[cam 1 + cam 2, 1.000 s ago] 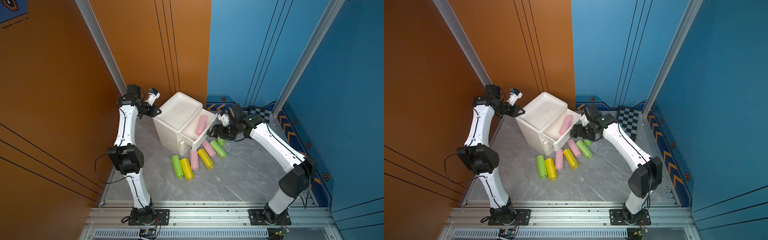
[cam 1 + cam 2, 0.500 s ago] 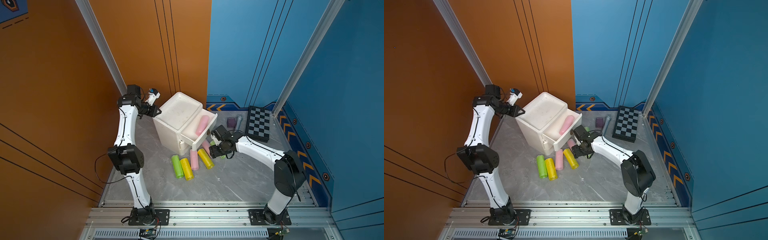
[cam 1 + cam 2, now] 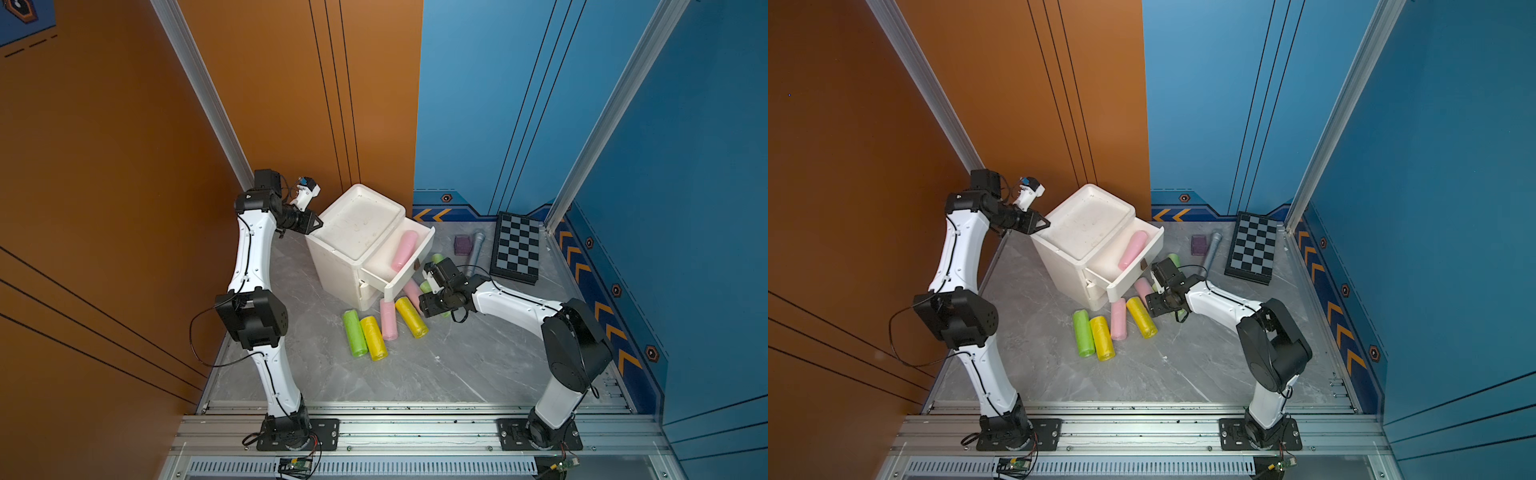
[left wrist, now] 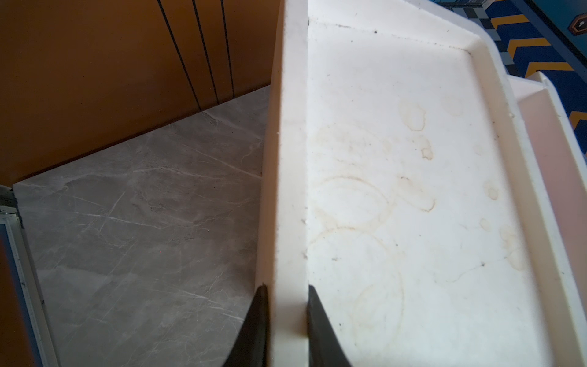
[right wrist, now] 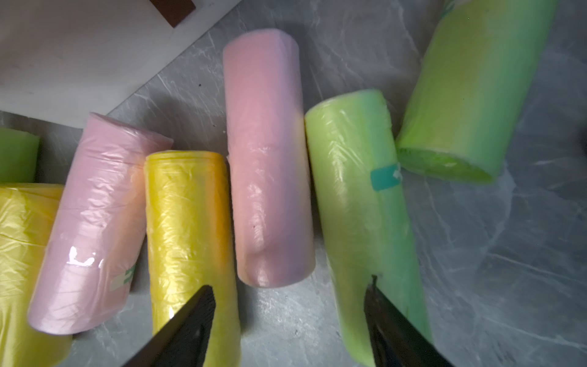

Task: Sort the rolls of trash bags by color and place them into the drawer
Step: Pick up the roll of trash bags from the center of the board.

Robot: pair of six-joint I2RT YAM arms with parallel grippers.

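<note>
Rolls of trash bags [image 5: 270, 159]: you have short, soft cylinders wound in glossy, crinkled film. Seven lie loose on the floor and one is in the drawer.
Stowed roll: a pale pink roll [image 3: 404, 250] lies slantwise inside the pulled-out drawer [image 3: 412, 268].
Loose cluster: they lie on the floor, on the near and right sides of the drawer front. From the left you see a green roll [image 3: 354, 333], a yellow roll [image 3: 373, 337], a pink one [image 3: 388, 319] and a second yellow [image 3: 410, 316]. Another pink [image 3: 412, 291] lies partly under the drawer, and two more green ones are at the right.
Surface detail: the right wrist view shows wrinkled wrap and small teal tape tabs on a green roll and a pink roll.
Right pincer [image 5: 289, 284]: your jaws stand wide apart with nothing held. The black tapered fingers [image 5: 190, 317] hang low over the cluster, one above a yellow roll and one above a green. The end of a pink roll lies between them.
Left pincer [image 4: 287, 287]: clamped on the raised rim of the cabinet [image 3: 357, 224], one finger outside the rim and one inside the recessed top.
Cabinet: a white, boxy body with rounded corners. Its tray-like top shows faint brownish ring stains.
Floor [image 3: 415, 374]: smooth grey stone pattern with pale veins.
Far right: a flat chequered board [image 3: 517, 249], with a slim grey tube [image 3: 476, 251] and a small purple block [image 3: 462, 244] to its left.
</note>
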